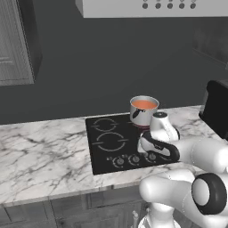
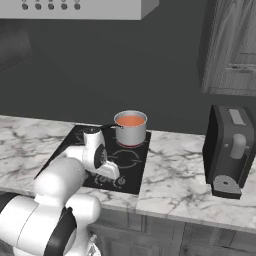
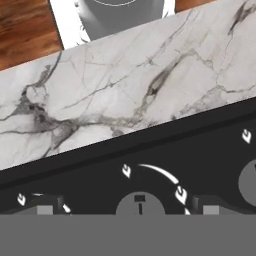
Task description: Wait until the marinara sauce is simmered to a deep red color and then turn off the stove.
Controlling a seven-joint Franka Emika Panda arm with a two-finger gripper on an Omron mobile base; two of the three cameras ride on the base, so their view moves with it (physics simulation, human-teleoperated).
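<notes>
The marinara sauce (image 1: 144,104) (image 2: 130,120) looks orange and lies in a small steel pot (image 1: 143,114) (image 2: 131,133) on the back right burner of the stove (image 1: 103,136) (image 2: 67,150). The stove is a black glass cooktop with knobs (image 1: 119,161) along its front edge. My gripper (image 1: 150,154) (image 2: 111,176) hangs open just above those knobs, pointing down. In the hand view, one round knob (image 3: 140,204) lies between my dark fingertips (image 3: 46,205), with nothing held.
A marble counter (image 1: 40,151) (image 2: 180,180) flanks the cooktop on both sides. A dark coffee machine (image 2: 230,150) (image 1: 217,107) stands to the right. A range hood (image 1: 156,6) hangs overhead, and wall cabinets (image 2: 232,45) sit at the sides.
</notes>
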